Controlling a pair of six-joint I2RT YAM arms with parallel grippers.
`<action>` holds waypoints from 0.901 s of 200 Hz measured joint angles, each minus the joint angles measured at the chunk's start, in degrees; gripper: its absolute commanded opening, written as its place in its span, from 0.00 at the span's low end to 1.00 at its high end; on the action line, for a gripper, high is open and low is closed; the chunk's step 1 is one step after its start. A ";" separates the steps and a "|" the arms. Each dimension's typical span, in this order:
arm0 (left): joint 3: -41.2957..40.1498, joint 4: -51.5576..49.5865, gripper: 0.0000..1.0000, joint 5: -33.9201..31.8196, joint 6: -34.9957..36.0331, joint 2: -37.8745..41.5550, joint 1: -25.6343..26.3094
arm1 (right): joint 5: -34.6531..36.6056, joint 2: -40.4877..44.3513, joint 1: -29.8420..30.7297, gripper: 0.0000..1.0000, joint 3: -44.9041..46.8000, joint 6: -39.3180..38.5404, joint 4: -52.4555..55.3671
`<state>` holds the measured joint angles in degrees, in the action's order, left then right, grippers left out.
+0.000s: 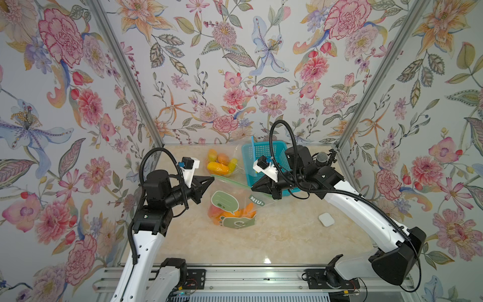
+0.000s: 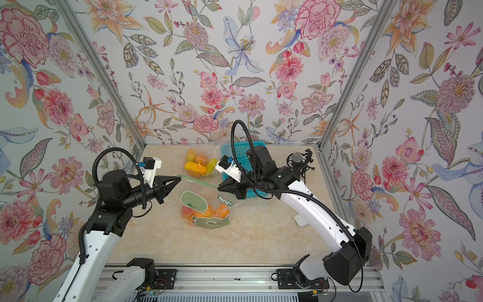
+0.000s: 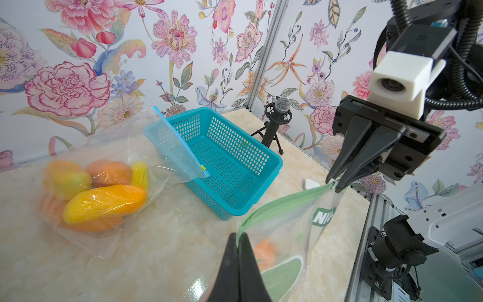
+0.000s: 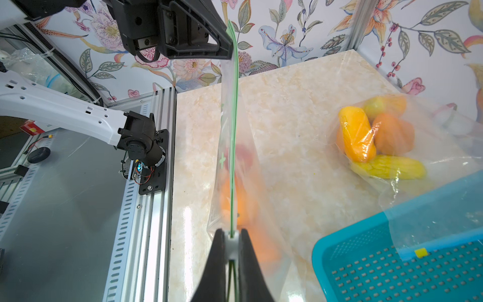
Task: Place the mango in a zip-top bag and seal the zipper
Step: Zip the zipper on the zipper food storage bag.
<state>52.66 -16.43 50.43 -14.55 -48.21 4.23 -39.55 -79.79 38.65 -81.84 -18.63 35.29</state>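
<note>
Green zipper [image 1: 231,180] pulled straight: my left gripper [image 1: 213,178] pinches one end and my right gripper [image 1: 252,186] pinches it partway along, zip-top bag [image 1: 241,196] with mango [image 1: 247,209] over the counter's [image 1: 274,235] middle.

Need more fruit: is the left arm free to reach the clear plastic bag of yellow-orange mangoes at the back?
Probably not yet: the left gripper is shut on the green zipper of the printed zip-top bag. The way there looks open.

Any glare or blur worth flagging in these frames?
Right wrist: fruit in the held bag is out of focus; glare streaks on the table. Left wrist: table glare, basket sharp. Both top views: sharp.
</note>
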 measured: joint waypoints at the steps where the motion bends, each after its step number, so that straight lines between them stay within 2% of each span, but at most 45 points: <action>1: 0.00 0.00 0.00 -0.04 0.02 0.00 -0.02 | 0.02 0.13 -0.07 0.04 0.13 0.00 0.02; 102: 0.00 0.09 0.00 -1.44 0.02 0.00 -0.39 | 1.70 9.22 -5.42 0.04 8.96 1.99 0.07; 180: 0.00 0.09 0.00 -1.81 0.02 -0.11 -0.55 | 1.92 12.70 -7.32 0.05 12.26 2.62 0.09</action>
<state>52.66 -16.34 48.62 -14.52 -48.31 3.68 -37.63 -67.09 31.33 -69.58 -16.01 35.38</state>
